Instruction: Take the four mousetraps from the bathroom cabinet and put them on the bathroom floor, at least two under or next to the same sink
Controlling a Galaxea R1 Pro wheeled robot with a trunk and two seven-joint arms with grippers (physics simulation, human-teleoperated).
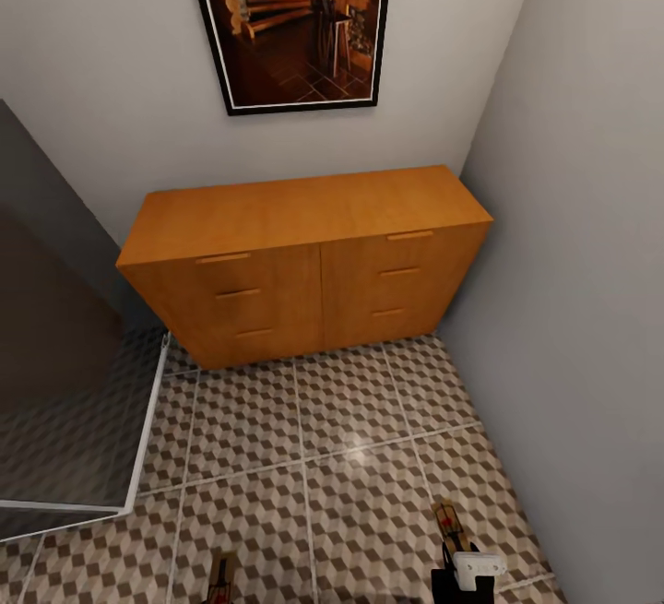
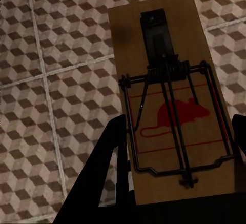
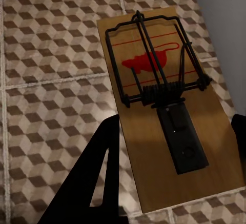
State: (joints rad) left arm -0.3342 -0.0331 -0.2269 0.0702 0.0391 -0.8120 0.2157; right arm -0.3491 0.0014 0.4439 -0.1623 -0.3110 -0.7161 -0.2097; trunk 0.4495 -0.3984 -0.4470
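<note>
The cabinet (image 1: 314,272) stands against the back wall with all its drawer fronts closed. Both grippers hang well above the bathroom floor (image 1: 304,456). My left gripper (image 2: 177,126) is shut on a mousetrap (image 2: 169,106), a brown board with a red mouse print and a dark wire bar; its tip shows at the head view's lower edge (image 1: 219,581). My right gripper (image 3: 174,126) is shut on a second mousetrap (image 3: 164,101), which also shows in the head view (image 1: 447,521) ahead of the right wrist (image 1: 475,572). The bathroom sink is out of view.
A grey wall (image 1: 590,309) runs close along the right side. A glass panel with a white frame (image 1: 83,401) stands at the left. A framed picture (image 1: 295,23) hangs above the cabinet. Tiled floor lies open between me and the cabinet.
</note>
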